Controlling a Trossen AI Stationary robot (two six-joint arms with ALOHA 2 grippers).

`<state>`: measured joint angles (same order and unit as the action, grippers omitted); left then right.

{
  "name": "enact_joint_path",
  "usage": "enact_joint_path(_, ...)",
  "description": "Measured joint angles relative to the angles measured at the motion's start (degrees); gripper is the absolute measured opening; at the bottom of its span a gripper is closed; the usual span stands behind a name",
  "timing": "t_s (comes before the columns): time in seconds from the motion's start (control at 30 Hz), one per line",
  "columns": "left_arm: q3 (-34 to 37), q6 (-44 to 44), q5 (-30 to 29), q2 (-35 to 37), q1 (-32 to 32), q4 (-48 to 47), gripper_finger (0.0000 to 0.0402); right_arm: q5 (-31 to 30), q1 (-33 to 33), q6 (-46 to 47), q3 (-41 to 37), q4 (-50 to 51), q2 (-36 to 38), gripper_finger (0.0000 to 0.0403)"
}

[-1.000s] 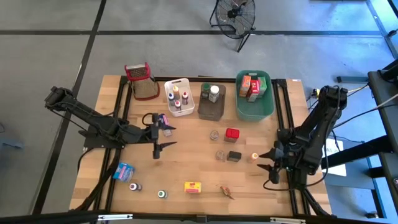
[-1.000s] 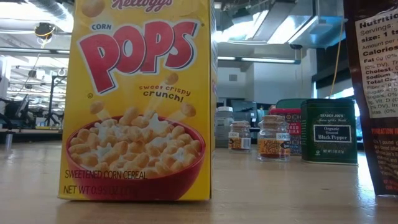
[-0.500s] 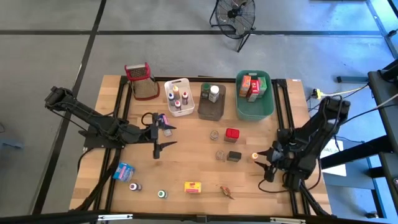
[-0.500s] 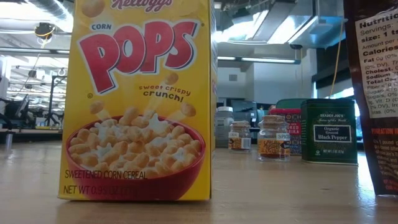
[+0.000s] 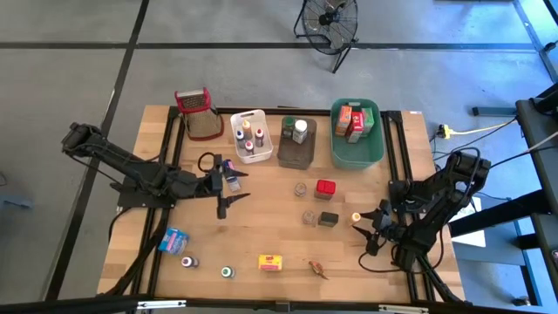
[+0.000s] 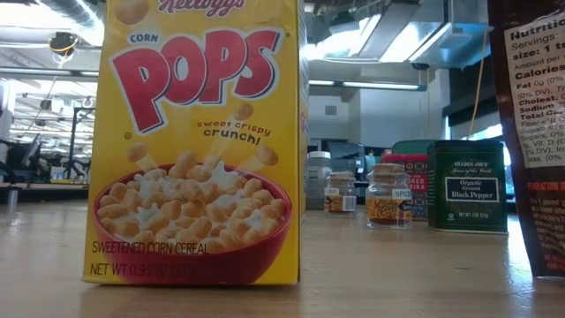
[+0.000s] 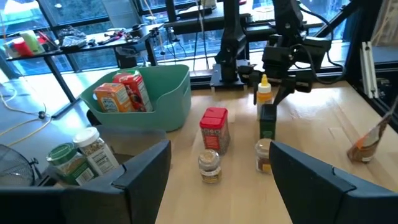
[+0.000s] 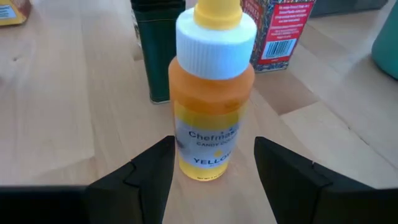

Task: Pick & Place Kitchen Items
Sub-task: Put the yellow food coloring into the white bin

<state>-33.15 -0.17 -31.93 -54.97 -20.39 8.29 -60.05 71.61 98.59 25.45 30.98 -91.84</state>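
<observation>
A small yellow bottle (image 8: 211,99) with a white cap stands upright on the table (image 5: 261,231), right of the middle (image 5: 357,217). My right gripper (image 8: 214,165) is open and low over the table. Its fingers stand on either side of the bottle's lower part, and I see no touch. It also shows across the table in the left wrist view (image 7: 283,78). My left gripper (image 5: 237,187) hangs open above the table's left half with nothing between its fingers (image 7: 221,152). It points toward a red tin (image 7: 214,127), a dark pepper tin (image 7: 267,121) and two little spice jars (image 7: 209,165).
White (image 5: 251,135), brown (image 5: 297,139) and green (image 5: 357,135) tubs and a grater (image 5: 199,113) line the far edge. Along the near edge are a blue box (image 5: 174,240), two small bottles (image 5: 186,261), a yellow cereal box (image 6: 199,141) and a brown packet (image 5: 318,268).
My right gripper has sunk toward the table and shifted a little toward the table's left, coming nearer to the yellow bottle with its fingers still open, and its wrist has turned somewhat. The bottle has stayed where it was.
</observation>
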Motion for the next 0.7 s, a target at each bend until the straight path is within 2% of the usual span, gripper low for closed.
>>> enact_joint_path(0.17,0.01,-0.57,1.22,0.01,0.77,0.26,0.0267,-0.36,-0.52,-0.67,0.00,-0.57,0.01,0.0222)
enact_joint_path(0.4,0.01,0.80,5.87,0.00,0.80,3.28,0.0267,-0.42,-3.57,-8.99,0.02,-4.71,-0.01,0.0222)
enact_joint_path(0.7,0.01,0.68,6.09,0.01,0.79,3.61,0.0267,1.89,-7.09,-9.29,0.02,-4.63,-0.08,0.0222)
